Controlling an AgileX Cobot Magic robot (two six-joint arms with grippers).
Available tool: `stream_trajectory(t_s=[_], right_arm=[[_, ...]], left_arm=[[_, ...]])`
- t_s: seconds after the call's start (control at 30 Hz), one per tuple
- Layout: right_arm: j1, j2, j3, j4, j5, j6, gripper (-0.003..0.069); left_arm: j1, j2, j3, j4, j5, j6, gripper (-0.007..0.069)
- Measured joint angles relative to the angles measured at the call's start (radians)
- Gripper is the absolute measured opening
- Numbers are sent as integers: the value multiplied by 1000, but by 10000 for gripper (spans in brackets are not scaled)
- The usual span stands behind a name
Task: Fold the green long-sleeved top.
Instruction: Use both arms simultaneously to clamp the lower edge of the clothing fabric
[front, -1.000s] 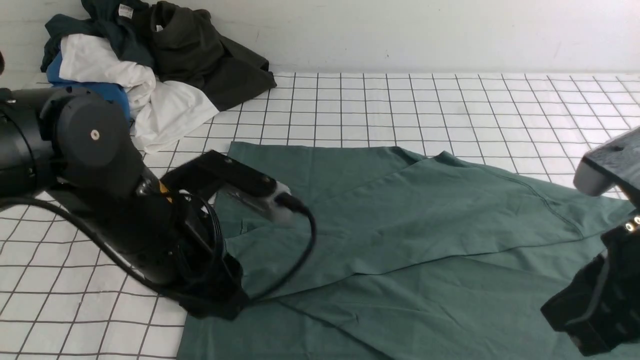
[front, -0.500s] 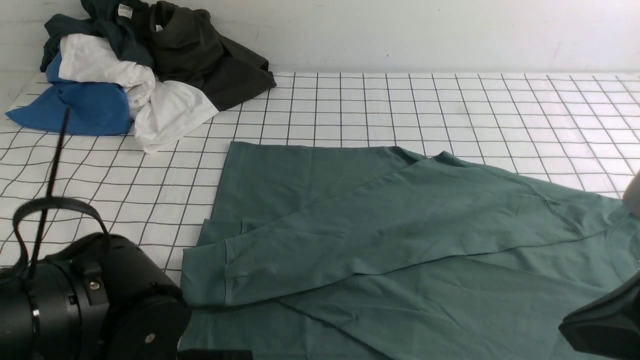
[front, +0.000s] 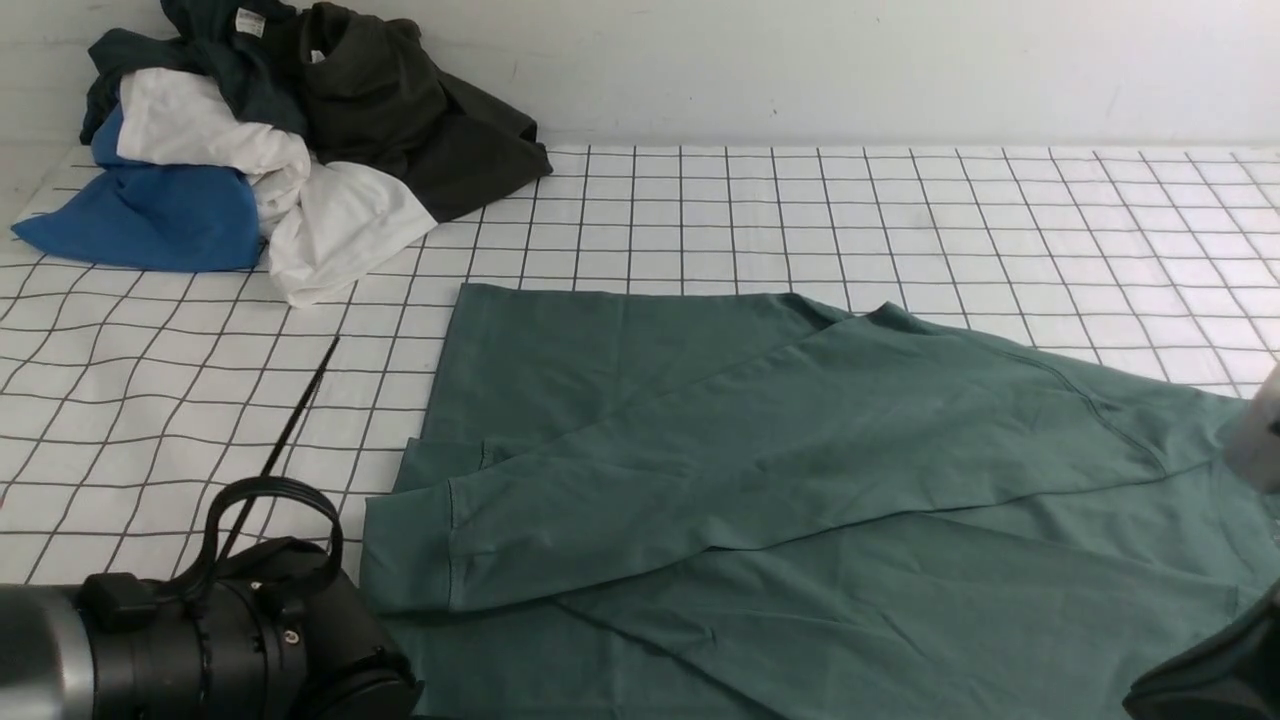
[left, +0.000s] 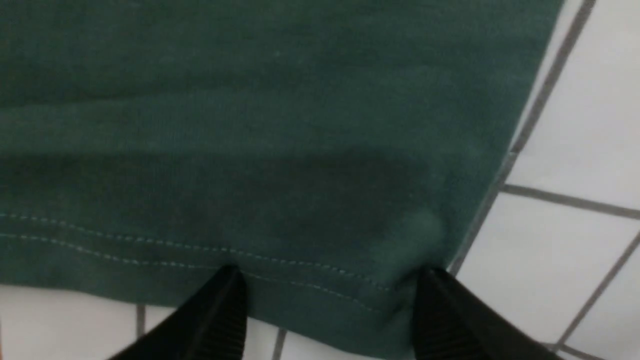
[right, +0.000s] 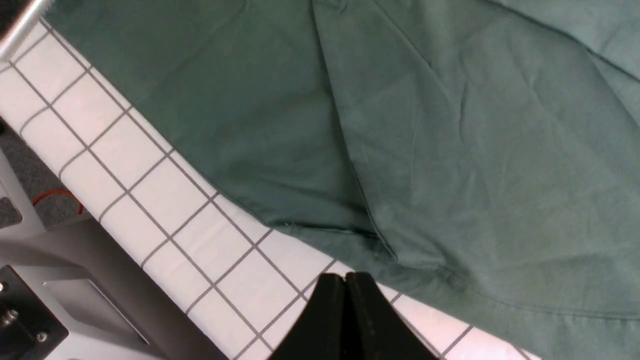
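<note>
The green long-sleeved top (front: 800, 470) lies flat on the checked table, one cuffed sleeve folded across its body toward the left; its logo is hidden. In the left wrist view my left gripper (left: 330, 280) is open, its black fingertips (left: 225, 300) straddling the stitched hem at a corner of the top (left: 280, 150), close above it. In the right wrist view my right gripper (right: 345, 280) is shut and empty over the white cloth, just off the top's edge (right: 400, 150). In the front view parts of both arms show, the left arm (front: 200, 650) at the bottom left, the right arm (front: 1220, 680) at the bottom right.
A pile of clothes (front: 250, 130) sits at the far left: blue, white, dark teal and dark olive-black garments. The table's near edge and a grey frame (right: 75, 280) show in the right wrist view. A thin black cable (front: 285, 440) rises from the left arm.
My left arm has pulled back from the sleeve cuff and dropped to the bottom left corner. The cuffed sleeve now lies flat and uncovered. The right arm has shifted a little toward the bottom right of the front view.
</note>
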Motion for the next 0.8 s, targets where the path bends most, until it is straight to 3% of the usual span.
stream_trajectory(t_s=[0.1, 0.2, 0.37, 0.43, 0.5, 0.8], right_arm=[[0, 0, 30, 0, 0, 0, -15], [0, 0, 38, -3, 1, -1, -15], [0, 0, 38, -4, 0, -5, -15], [0, -1, 38, -4, 0, -7, -15], [0, -2, 38, -4, 0, -8, -15], [0, -4, 38, -34, 0, -10, -15]], left_arm=[[0, 4, -1, 1, 1, 0, 421], [0, 4, -1, -1, 2, 0, 365], [0, 4, -1, -1, -2, -1, 196], [0, 5, -11, 3, -4, -13, 66], [0, 11, -28, 3, 12, -29, 22], [0, 17, -209, 2, 207, -113, 6]])
